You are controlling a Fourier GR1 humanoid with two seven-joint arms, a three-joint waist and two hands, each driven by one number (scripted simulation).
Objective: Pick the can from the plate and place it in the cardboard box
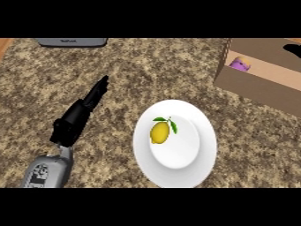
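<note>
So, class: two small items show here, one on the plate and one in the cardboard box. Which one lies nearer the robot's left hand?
The lemon on the white plate is nearer the left hand. The purple item sits far off inside the cardboard box at upper right.

— What colours are showing on the counter [146, 70]?
— It is showing speckled brown and beige; the plate [198, 172] is gleaming white, carrying a yellow lemon [159, 132] with green leaves.
— And the box [270, 88]?
— Plain brown cardboard, with something purple [240, 65] peeking inside. The hand [81, 114] is looking black, its forearm [47, 172] grey.
</note>
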